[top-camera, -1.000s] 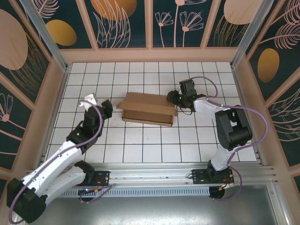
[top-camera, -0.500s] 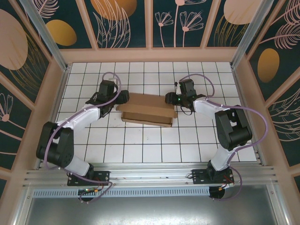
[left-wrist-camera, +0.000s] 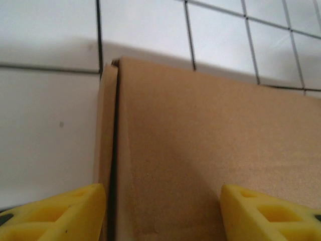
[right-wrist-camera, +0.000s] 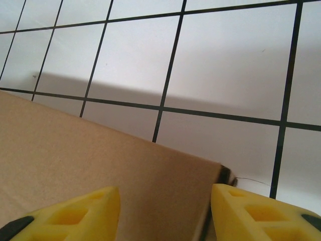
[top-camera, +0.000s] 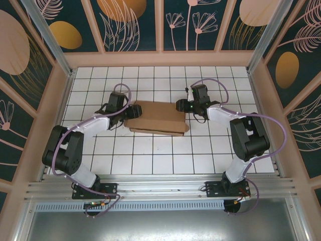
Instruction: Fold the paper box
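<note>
Well, the paper box lies flat near the middle of the white tiled desk, its long sides running left to right, and I have one pincer at each end of it. My left pincer sits at the box's left end, and my right pincer sits at the far right corner.

Through my left wrist camera, my left pincer stands open: the yellow fingers are well apart, and the brown top panel of the box spreads face-on across the gap between them. A dark slit runs along that end, with a narrow cardboard strip just beside it. I am not pinching anything there.

Through my right wrist camera, my right pincer is likewise partly open, and the box's corner lies between its yellow fingers. Nothing is clamped. Whether either set of fingers touches the cardboard, I cannot tell.
</note>
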Controlling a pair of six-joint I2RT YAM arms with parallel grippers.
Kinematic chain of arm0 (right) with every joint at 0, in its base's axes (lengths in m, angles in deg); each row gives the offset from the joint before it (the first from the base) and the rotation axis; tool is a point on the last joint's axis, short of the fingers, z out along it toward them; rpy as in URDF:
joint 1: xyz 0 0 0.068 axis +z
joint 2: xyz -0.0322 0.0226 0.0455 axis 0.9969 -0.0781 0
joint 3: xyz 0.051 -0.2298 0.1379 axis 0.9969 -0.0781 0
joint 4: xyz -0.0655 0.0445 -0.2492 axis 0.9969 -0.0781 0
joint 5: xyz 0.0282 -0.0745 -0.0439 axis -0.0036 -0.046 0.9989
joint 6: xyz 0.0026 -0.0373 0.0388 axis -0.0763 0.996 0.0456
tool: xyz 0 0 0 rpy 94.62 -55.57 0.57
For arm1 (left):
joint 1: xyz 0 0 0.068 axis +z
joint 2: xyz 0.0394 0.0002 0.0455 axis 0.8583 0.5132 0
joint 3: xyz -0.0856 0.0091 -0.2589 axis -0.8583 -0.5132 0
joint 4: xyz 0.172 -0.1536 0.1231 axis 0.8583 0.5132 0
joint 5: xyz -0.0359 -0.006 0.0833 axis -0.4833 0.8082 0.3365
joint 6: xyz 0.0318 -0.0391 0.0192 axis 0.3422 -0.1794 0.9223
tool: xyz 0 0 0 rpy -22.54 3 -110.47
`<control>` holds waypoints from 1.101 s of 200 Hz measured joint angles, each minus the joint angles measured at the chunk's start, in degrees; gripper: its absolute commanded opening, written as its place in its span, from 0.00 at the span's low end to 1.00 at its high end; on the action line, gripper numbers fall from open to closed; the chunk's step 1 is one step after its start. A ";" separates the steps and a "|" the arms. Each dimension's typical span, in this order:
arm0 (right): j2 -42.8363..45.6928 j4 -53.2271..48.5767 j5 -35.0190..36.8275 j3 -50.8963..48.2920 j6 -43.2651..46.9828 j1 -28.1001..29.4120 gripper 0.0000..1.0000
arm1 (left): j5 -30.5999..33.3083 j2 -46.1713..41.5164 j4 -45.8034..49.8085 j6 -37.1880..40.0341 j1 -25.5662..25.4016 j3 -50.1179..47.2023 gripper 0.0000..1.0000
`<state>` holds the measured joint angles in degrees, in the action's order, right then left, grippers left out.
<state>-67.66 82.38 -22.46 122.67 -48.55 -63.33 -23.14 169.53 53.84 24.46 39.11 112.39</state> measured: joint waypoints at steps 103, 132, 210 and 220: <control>7.37 1.07 -2.32 -0.52 -3.43 -1.84 0.61 | 6.27 -6.86 0.66 -0.55 0.00 -1.31 0.64; 9.88 3.37 -7.67 -3.52 -8.20 -4.44 0.66 | 6.21 -6.51 1.20 0.85 0.04 -0.61 0.66; 8.63 2.47 -12.00 -10.14 -11.72 -4.22 0.67 | 3.37 -5.25 4.48 2.12 0.04 -0.63 0.74; 7.96 2.49 -12.00 -10.14 -11.72 -4.13 0.66 | 3.39 -4.83 4.59 2.16 0.04 -0.70 0.73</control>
<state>-59.70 84.87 -34.46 112.53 -60.26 -67.46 -19.75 164.70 58.43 26.62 39.16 111.69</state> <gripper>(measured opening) 0.671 0.741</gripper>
